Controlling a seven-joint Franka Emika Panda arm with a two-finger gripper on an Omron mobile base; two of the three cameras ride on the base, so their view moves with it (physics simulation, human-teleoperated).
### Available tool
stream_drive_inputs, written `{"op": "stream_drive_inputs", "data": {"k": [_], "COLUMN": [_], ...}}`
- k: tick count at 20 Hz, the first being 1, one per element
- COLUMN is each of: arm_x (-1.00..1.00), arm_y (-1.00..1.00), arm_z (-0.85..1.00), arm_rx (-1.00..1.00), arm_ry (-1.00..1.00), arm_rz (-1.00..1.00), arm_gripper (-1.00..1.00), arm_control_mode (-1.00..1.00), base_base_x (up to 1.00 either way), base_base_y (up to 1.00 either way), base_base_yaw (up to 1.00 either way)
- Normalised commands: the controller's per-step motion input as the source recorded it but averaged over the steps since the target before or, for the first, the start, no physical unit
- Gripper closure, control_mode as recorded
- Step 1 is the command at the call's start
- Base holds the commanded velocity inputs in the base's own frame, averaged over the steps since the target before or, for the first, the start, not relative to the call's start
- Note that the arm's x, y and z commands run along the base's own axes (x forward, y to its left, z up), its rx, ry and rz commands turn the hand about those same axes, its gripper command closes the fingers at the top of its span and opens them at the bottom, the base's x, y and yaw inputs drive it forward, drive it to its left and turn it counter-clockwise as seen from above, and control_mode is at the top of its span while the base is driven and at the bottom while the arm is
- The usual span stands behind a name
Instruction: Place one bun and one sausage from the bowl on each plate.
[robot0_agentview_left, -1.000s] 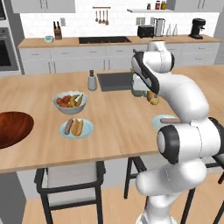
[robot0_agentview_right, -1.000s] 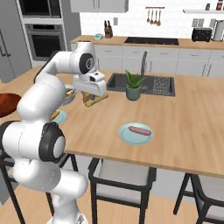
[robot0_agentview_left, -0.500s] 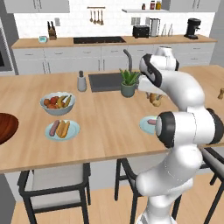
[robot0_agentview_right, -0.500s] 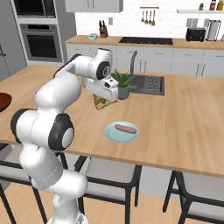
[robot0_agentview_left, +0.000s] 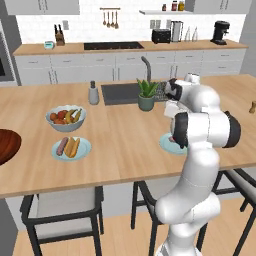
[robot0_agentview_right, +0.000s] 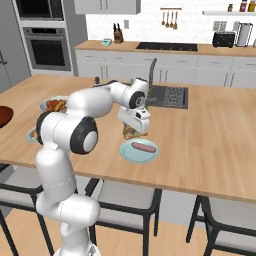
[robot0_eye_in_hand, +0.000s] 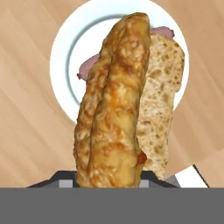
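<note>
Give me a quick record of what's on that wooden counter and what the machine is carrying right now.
gripper: shut on the bun, held above the near plate
near plate: pale blue, holds one sausage, no bun yet
far plate: already has a sausage and a bun side by side
grey fruit bowl: full of fruit, just behind the far plate
brown bowl: at the left edge of the counter, contents hidden
potted plant: beside the sink

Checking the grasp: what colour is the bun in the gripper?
Golden-brown crust with a paler tan cut side; the bun shows best in the hand view.
</note>
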Motion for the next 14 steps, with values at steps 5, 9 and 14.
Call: {"op": "stream_drive_inputs", "data": {"k": [5,9,14], "arm_x": [0.22,0.23,0.4], "arm_y": [-0.26,0.31,0.35], "arm_z": [-0.64,-0.65,-0.77], "arm_rx": [0.08,-0.02,-0.04], "arm_ry": [0.02,0.07,0.13], "arm_rz": [-0.28,-0.15,-0.14], "arm_gripper": [1.0,1.0,1.0], "arm_control_mode": [-1.0,-1.0,-1.0], "base_base_x": [0.0,0.0,0.0], "base_base_y": [0.0,0.0,0.0], "base_base_yaw": [0.0,0.0,0.0]}}
